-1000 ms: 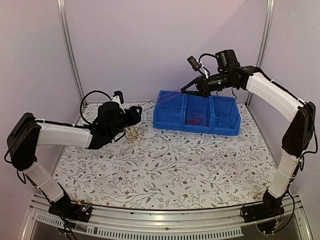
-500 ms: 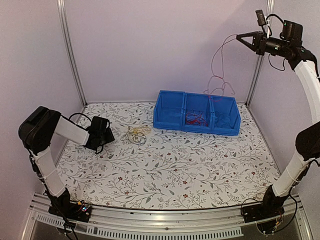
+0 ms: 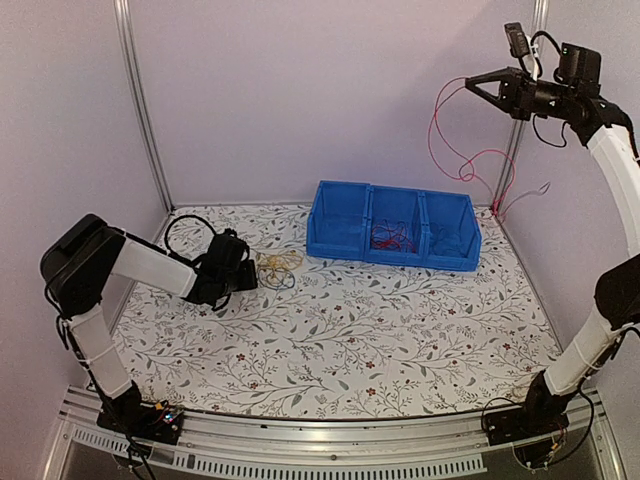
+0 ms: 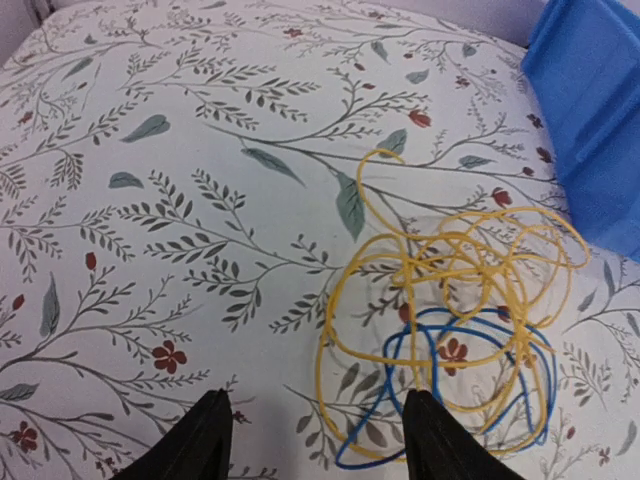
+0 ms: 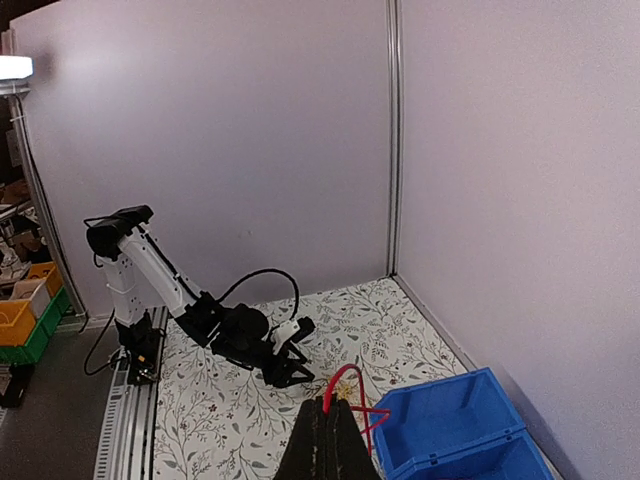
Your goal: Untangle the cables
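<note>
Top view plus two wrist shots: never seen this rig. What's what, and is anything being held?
These are two robot arms bolted at the near edge of a table covered with a flowered cloth. The top view looks down from above and behind them. Each wrist view comes from a camera on that arm's hand, so you see its own fingers.

On the cloth lies a tangle of yellow and blue cables. To the right of it stands a blue bin with three compartments, and some red wires sit in the middle one.

The left gripper is open, low by the tangle, holding nothing. The right gripper is shut on a red cable, raised high so the cable hangs down near the bin's right end.
</note>
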Robot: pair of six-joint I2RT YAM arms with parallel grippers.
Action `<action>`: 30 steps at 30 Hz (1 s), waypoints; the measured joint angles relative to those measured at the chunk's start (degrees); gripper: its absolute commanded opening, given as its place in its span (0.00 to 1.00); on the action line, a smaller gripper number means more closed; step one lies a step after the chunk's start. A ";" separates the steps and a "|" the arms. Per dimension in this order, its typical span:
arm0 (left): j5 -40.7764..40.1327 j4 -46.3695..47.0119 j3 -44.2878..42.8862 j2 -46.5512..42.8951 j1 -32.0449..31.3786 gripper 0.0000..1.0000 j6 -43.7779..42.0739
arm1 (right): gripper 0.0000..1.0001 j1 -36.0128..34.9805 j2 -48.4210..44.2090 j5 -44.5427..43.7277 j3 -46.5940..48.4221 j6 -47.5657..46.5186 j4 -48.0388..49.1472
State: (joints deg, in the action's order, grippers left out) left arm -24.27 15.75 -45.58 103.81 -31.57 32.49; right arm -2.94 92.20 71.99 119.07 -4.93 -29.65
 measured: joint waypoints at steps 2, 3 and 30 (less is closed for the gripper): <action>-1.07 -0.68 -1.07 -2.58 -2.73 0.59 -2.27 | 0.00 -1.01 0.07 -0.20 -1.44 -2.34 -3.06; -1.73 -0.68 -1.92 -4.24 -4.44 0.59 -3.56 | 0.00 -1.73 0.04 -0.35 -2.12 -4.15 -4.61; 15.21 24.30 -1.60 -7.17 -24.96 0.63 -26.93 | 0.00 -24.52 -0.96 -13.57 -36.81 -17.16 -6.34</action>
State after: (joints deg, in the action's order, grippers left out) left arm -9.06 40.05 -47.18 96.64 -56.53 5.56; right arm -27.46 91.24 58.41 82.26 -22.09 -35.99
